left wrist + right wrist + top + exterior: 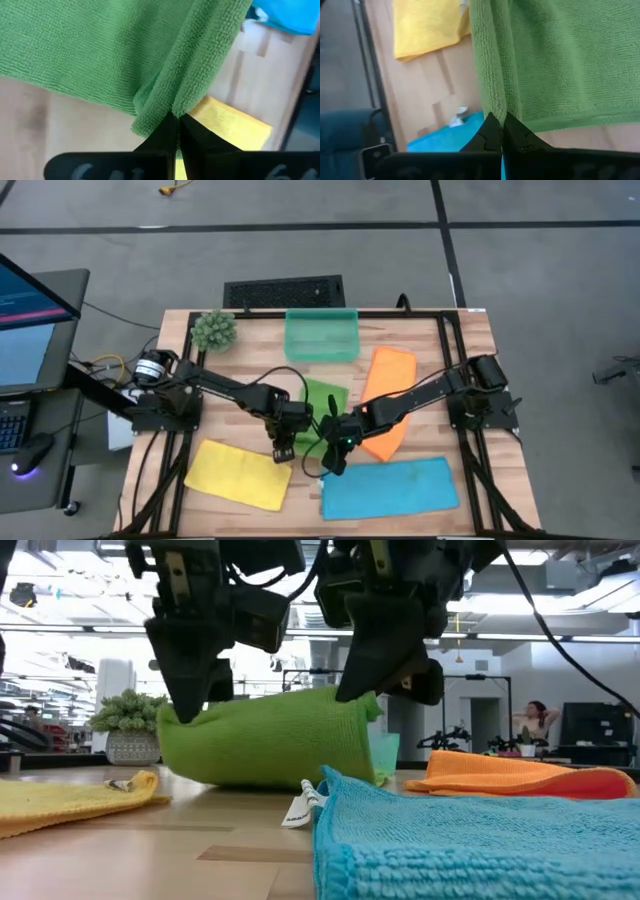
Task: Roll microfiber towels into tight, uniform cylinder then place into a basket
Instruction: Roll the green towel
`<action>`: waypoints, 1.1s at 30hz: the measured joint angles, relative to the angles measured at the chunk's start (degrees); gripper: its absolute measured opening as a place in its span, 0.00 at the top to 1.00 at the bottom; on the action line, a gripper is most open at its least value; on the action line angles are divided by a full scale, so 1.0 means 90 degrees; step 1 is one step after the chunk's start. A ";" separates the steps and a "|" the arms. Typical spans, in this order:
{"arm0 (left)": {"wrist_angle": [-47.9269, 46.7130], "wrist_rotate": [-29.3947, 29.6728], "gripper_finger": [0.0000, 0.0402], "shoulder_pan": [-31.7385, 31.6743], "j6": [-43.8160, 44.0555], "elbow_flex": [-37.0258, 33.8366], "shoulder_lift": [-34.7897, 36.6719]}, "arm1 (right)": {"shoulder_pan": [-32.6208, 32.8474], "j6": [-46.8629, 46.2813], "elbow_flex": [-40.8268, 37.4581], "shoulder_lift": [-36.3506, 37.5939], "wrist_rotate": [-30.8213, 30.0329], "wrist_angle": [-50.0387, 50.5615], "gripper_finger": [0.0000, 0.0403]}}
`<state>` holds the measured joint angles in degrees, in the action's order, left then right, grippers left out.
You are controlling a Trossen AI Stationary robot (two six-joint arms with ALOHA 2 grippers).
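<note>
The green towel (pixel 325 402) lies mid-table with its near edge raised; in the low view it arches up from the table (pixel 270 735). My left gripper (pixel 283 446) is shut on its near left end, also in the low view (pixel 187 710). My right gripper (pixel 336 460) is shut on its near right end, likewise in the low view (pixel 362 690). The yellow towel (pixel 240 473), blue towel (pixel 388 487) and orange towel (pixel 385 408) lie flat around it. The teal basket (pixel 321 335) stands at the far edge. My left gripper pinches the green towel's near left corner (pixel 167 107) between its two shut fingers, slanting down from the left. The cloth bunches into a fold at the fingertips. That end is lifted while the towel's far part rests on the table. My right gripper pinches the green towel's near right edge (pixel 495 107) between its two shut fingers, slanting down from the right. A hemmed edge runs into the fingertips. This end is held off the table (pixel 372 710), and the cloth curves down behind it.
A spiky green plant ball (pixel 214 330) sits at the far left beside the basket. The blue towel's near edge (pixel 450 840) fills the low view's foreground. A black frame (pixel 450 350) borders the table. Bare wood shows between the yellow and blue towels.
</note>
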<state>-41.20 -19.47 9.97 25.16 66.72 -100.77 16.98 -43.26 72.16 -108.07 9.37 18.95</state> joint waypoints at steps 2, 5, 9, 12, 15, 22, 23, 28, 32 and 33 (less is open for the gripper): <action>0.0026 0.0032 1.00 0.0094 0.0018 0.0000 0.0002 | 0.0088 -0.0074 0.0000 0.0000 -0.0124 -0.0037 0.98; 0.0023 0.0469 1.00 0.0106 0.0041 0.0003 0.0002 | 0.0102 -0.0079 -0.0021 0.0000 -0.0472 0.0057 0.98; -0.0027 0.0749 1.00 -0.0158 0.0096 0.0000 -0.0026 | -0.0138 -0.0200 -0.0223 0.0000 -0.0575 0.0081 0.98; 0.0038 0.0729 1.00 -0.0312 0.0098 -0.0075 -0.0063 | -0.0251 -0.0269 -0.0327 -0.0002 -0.0497 0.0054 0.98; 0.0157 0.0430 1.00 -0.0373 0.0125 -0.0163 -0.0061 | -0.0177 -0.0263 -0.0335 -0.0002 -0.0405 -0.0103 0.98; 0.0128 -0.0169 1.00 -0.0286 0.0142 -0.0168 -0.0056 | -0.0026 -0.0231 -0.0338 -0.0002 -0.0343 -0.0374 0.98; 0.0135 -0.0181 1.00 -0.0286 0.0142 -0.0168 -0.0056 | -0.0005 -0.0261 -0.0338 -0.0020 -0.0360 -0.0369 0.98; 0.0167 -0.0433 1.00 -0.0281 0.0142 -0.0165 -0.0057 | 0.0123 -0.0411 -0.0338 -0.0249 -0.0227 -0.0608 0.98; 0.0325 -0.0427 1.00 -0.0280 0.0164 -0.0232 -0.0065 | 0.0196 -0.0581 -0.0352 -0.0447 -0.0241 -0.0701 0.98; 0.0263 -0.0431 1.00 -0.0270 0.0167 -0.0260 -0.0056 | 0.0196 -0.0590 -0.0346 -0.0432 -0.0226 -0.0819 0.98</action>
<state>-38.84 -23.35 7.55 26.66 64.38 -101.27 18.74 -48.57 69.05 -111.96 7.33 11.58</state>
